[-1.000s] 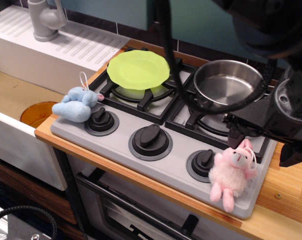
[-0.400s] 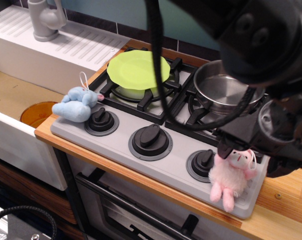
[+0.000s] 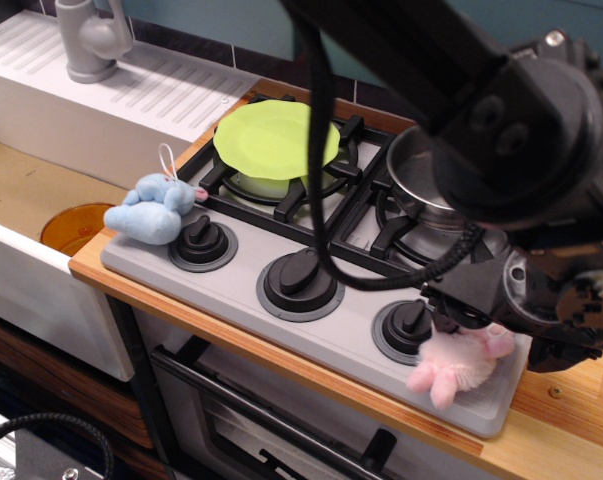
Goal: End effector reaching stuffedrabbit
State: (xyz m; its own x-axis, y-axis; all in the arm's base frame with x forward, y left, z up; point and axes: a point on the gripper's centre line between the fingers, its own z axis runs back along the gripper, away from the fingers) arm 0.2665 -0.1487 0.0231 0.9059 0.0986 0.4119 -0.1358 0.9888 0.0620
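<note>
Change: vs a sec ago my gripper (image 3: 478, 322) is coming down from 1 o'clock of the rabbit (image 3: 453, 363) and is now sitting right on top of it. Rabbit was upright w/ face showing; now it's looking pressed flat, head + ears hidden under my tool.

Meaning: I'm judging the reach as basically done – contact or v. near contact. A grasp would be next, not more travel.

Tool state: open. Fingers are wide apart, one at the rabbit, the other out over the wood counter, so I'm not calling it clenched.

Rabbit pos: lying on the grey stove panel (image 3: 231, 290), front-right corner, just beside the right knob (image 3: 409, 325) at that knob's 4 o'clock. Near the panel edge, wood counter (image 3: 571, 420) beyond.

Rabbit axis: long axis running roughly 2 → 8 o'clock in the pic. Legs pointing to 8, toward the front edge; head end at 2, under my gripper. One pink bit sticking out at 3, prob. an ear or arm, unsure.

Others: blue toy (image 3: 153, 208) sitting well apart at far left of stove; green plate (image 3: 275, 138) on rear-left burner; pot (image 3: 431, 190) on rear-right, partly blocked by my arm.

Risk: I'm guessing fluff could slip, and the edge is close.
</note>
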